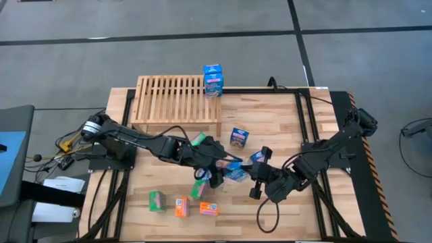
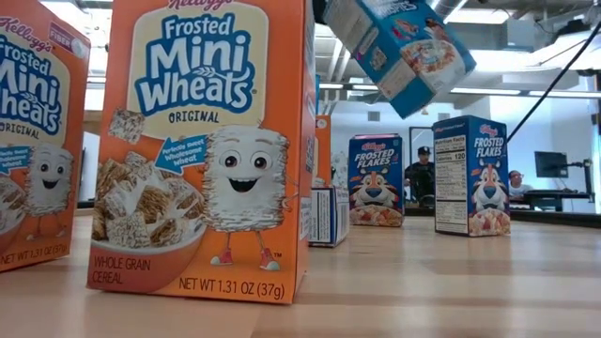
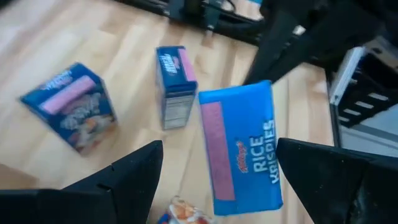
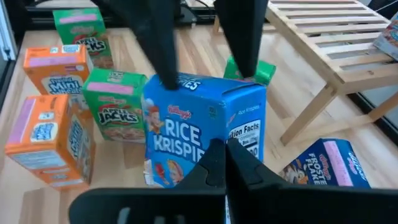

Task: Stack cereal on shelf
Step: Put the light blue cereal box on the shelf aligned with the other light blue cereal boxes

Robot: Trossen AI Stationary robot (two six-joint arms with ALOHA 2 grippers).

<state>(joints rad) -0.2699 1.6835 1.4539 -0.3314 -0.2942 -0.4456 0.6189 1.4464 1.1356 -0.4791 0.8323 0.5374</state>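
Rice Krispies box (image 3: pixel 239 152) between left gripper (image 3: pixel 217 168) spread fingers, right gripper (image 4: pixel 225 163) fingers closed on the box's edge

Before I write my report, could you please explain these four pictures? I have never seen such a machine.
It is a robot with two dark arms, each ending in a two-finger gripper. One picture looks down from above, one looks level across the plank table, and two come from wrist cameras. Small cereal boxes are scattered on the table: Frosted Mini-Wheats, Apple Jacks, Frosted Flakes. Another blue box stands on the slatted wooden rack. The left gripper has its open fingers around a blue Rice Krispies box, tilted, off the table. The right gripper, shut, holds that box.
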